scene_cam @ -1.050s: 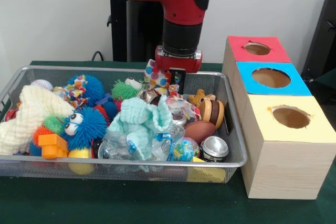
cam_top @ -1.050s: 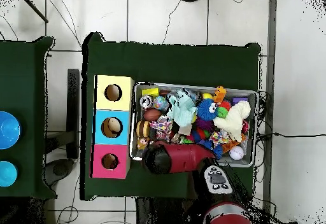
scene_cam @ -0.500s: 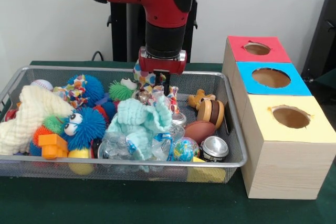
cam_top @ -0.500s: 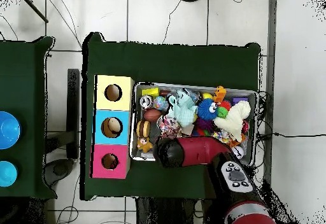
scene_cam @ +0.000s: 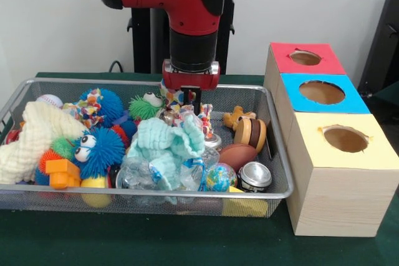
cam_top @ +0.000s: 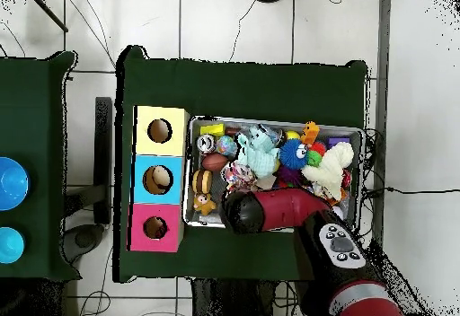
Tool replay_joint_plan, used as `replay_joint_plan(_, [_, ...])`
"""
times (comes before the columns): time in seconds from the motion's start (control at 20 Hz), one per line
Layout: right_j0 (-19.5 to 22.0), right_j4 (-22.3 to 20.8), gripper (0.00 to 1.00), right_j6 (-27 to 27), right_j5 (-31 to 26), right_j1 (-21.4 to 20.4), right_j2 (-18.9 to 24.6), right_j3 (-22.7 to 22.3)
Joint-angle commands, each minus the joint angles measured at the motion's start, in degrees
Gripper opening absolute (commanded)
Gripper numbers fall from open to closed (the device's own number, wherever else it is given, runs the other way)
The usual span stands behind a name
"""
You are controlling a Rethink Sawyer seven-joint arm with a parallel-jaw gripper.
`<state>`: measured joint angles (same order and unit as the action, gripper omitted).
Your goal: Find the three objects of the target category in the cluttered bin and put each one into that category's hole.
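The gripper [scene_cam: 189, 96] hangs at 12 o'clock of the bin [scene_cam: 274, 154], over a dotted cloth [scene_cam: 181, 99]; I cannot tell the fingers' state (cloth hides them). Lift straight up before going toward the holes [scene_cam: 322, 92] at 3 o'clock

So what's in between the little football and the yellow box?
In the front view, only the wire bin's end wall separates the football from the yellow-topped box; no toy sits between them.
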<state>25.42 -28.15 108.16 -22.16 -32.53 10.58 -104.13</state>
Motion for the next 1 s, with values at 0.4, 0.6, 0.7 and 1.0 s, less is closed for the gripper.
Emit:
replay_joint_plan(0.4, [9.3,-7.71,0.0,-18.1,-12.66,-1.37,10.27,9.44])
replay_joint_plan(0.6, [12.02,-9.12,0.0,-19.51,-13.83,-0.73,12.03,9.91])
replay_joint_plan(0.7, [12.98,-10.11,0.0,-19.95,-14.01,-0.34,12.67,10.3])
replay_joint_plan(1.0, [15.73,-12.3,0.0,-20.82,-14.91,-0.17,14.32,10.42])
